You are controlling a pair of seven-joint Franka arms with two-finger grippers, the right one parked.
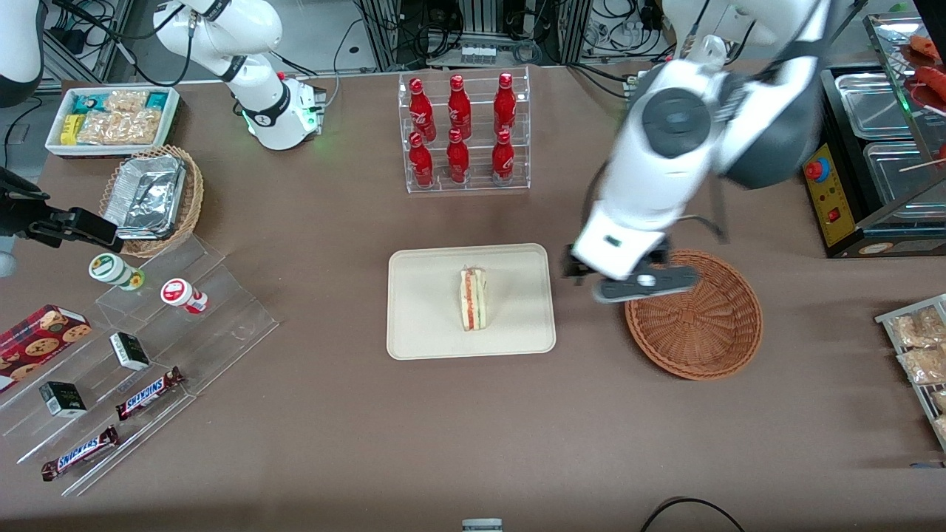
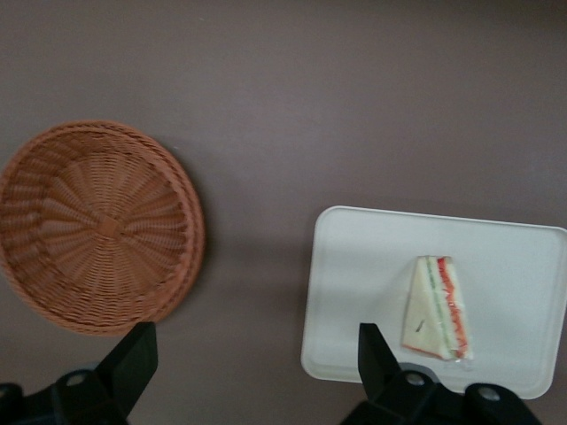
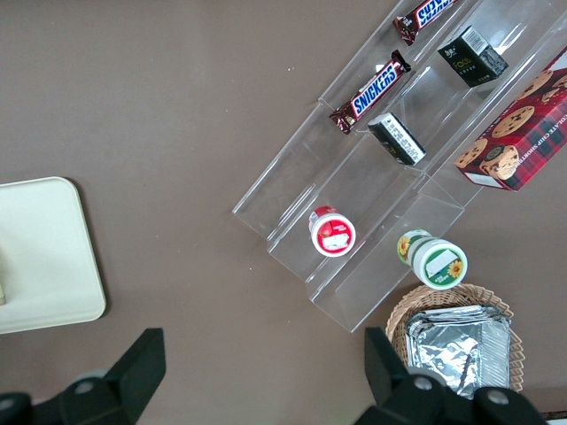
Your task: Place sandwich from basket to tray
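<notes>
Sandwich: we find the sandwich (image 1: 473, 298) lying on the tray (image 1: 421, 325), near its middle, its long axis running from the edge nearer the front camera toward the bottle rack (image 1: 465, 133).
Basket: the basket (image 1: 702, 325) sits beside the tray toward the working arm's end of the table (image 1: 295, 443), and we see nothing in it.
Gripper: our gripper (image 1: 624, 284) hangs above the gap between tray and basket, over the basket's rim nearest the tray.
Fingers: in the wrist view we see the fingers (image 2: 133, 359) spread wide with nothing between them.
Key relation: the sandwich lies sideways from the fingers, toward the parked arm's end, well clear of them.
Progress: we judge the placing done; what remains, as we read it, is only to draw the arm away without brushing the tray.
</notes>
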